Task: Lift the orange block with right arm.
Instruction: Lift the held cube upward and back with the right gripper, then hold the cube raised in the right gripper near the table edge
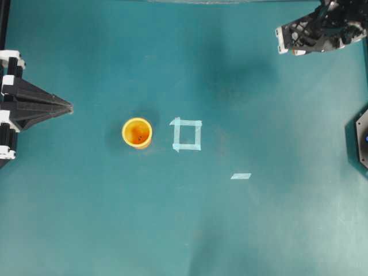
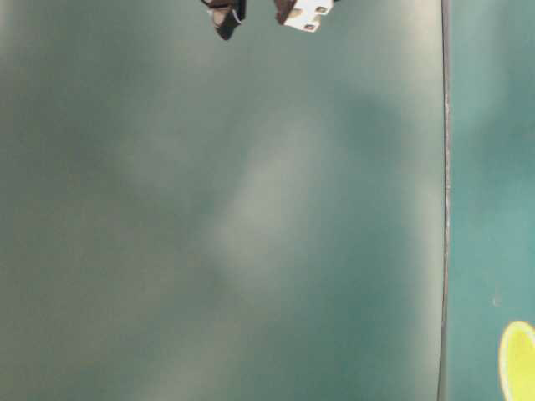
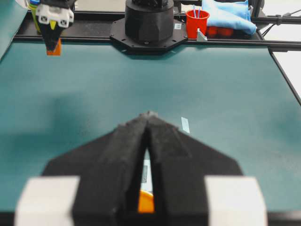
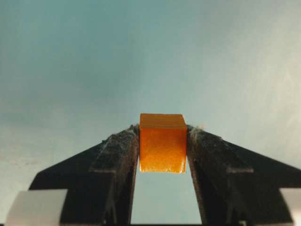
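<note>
The orange block [image 4: 162, 143], a small cube, is clamped between the black fingers of my right gripper [image 4: 162, 136]. In the left wrist view the right gripper [image 3: 54, 35] hangs at the far left with the block [image 3: 54, 48] at its tip, lifted above the table. In the overhead view the right gripper [image 1: 290, 43] is at the top right, and only a sliver of the block [image 1: 299, 53] shows. My left gripper [image 1: 69, 107] is shut and empty at the left edge, its tips [image 3: 149, 115] pointing toward the cup.
A yellow-orange cup [image 1: 137, 133] stands left of a pale tape square [image 1: 187, 134]. A tape strip [image 1: 241, 176] lies to the lower right. The right arm's base [image 3: 148, 23], a red cup [image 3: 197, 23] and a blue cloth [image 3: 228, 14] are at the far edge.
</note>
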`<state>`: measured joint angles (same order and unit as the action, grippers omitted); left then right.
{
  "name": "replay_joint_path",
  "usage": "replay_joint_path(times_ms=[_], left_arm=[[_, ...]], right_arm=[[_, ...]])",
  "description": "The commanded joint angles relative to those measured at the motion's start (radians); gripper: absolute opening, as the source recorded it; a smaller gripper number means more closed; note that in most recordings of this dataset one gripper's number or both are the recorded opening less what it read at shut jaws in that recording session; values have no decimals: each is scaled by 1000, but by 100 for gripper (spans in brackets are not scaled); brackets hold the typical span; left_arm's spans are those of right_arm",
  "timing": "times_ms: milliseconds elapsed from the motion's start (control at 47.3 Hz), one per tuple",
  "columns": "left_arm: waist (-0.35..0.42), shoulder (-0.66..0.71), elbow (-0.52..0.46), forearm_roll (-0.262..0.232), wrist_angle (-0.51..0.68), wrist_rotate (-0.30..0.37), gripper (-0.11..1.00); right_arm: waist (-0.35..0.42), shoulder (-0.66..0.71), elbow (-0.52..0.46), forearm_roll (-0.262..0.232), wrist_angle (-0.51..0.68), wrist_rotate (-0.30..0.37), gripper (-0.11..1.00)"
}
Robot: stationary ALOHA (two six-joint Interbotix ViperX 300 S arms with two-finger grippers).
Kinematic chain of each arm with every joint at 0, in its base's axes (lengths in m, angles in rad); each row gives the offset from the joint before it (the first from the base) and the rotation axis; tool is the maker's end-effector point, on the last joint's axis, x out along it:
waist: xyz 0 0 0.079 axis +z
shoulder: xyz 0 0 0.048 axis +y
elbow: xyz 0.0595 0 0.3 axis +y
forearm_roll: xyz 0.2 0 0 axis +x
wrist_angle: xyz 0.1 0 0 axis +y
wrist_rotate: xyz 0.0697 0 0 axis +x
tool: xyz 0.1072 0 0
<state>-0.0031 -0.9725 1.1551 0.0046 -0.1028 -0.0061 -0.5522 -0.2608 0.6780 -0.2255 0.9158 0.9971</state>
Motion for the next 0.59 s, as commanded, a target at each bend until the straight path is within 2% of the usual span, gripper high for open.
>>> replay_joint_path(times_ms=[0, 570], left_arm=[[-3, 5, -28, 2, -2, 2, 0], [-2, 3, -29, 2, 2, 2, 0]], right_arm=[[-5, -32, -43, -2, 26, -3, 41], [-5, -92, -193, 2, 216, -5, 41]])
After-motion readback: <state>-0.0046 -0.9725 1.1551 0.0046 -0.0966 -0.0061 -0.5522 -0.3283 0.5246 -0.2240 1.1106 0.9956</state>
